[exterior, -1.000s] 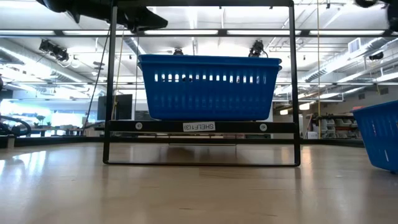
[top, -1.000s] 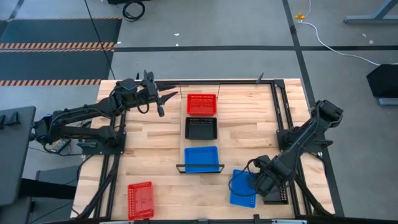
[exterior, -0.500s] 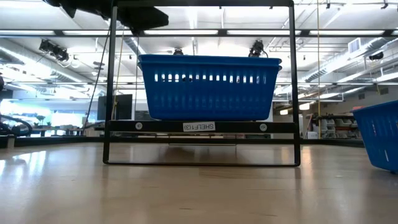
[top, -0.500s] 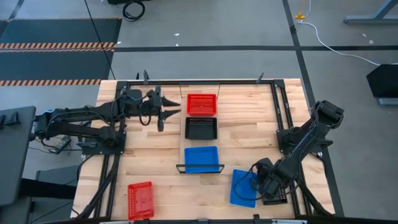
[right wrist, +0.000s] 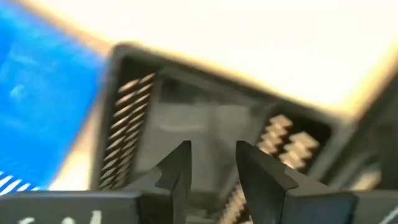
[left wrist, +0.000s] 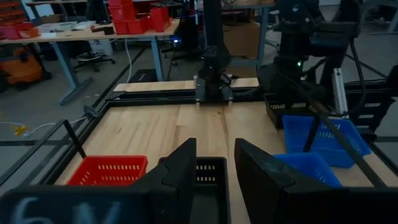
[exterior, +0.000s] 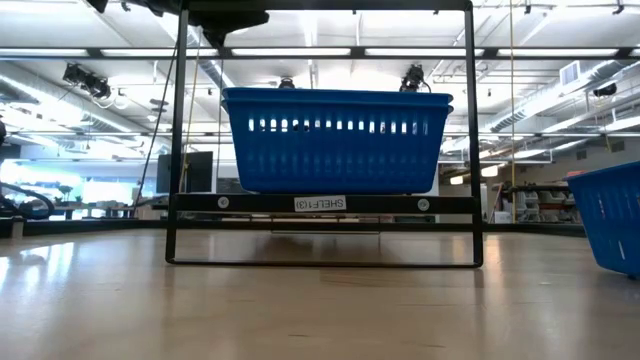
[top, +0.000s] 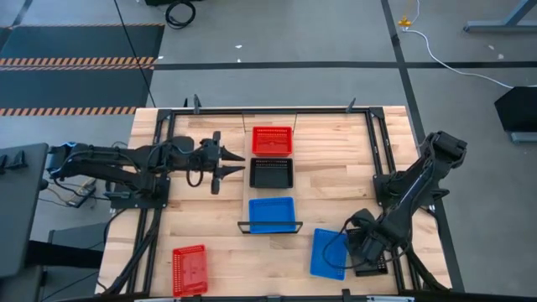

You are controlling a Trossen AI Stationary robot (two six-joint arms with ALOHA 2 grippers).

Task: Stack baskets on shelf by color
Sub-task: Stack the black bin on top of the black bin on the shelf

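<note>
Right wrist view — end effector (right wrist: 211, 163) spread above black mesh-sided basket (right wrist: 205, 130).

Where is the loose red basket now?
In the high view, the loose red basket lies at the table's near left corner, far from the shelf.

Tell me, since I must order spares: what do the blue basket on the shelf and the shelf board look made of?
The blue basket looks like moulded plastic with a slightly glossy finish: even colour, a row of regular slots in its wall. The shelf board looks like pale wood or laminate, though little of it shows; its end frame is thin black bar, probably painted metal.
</note>
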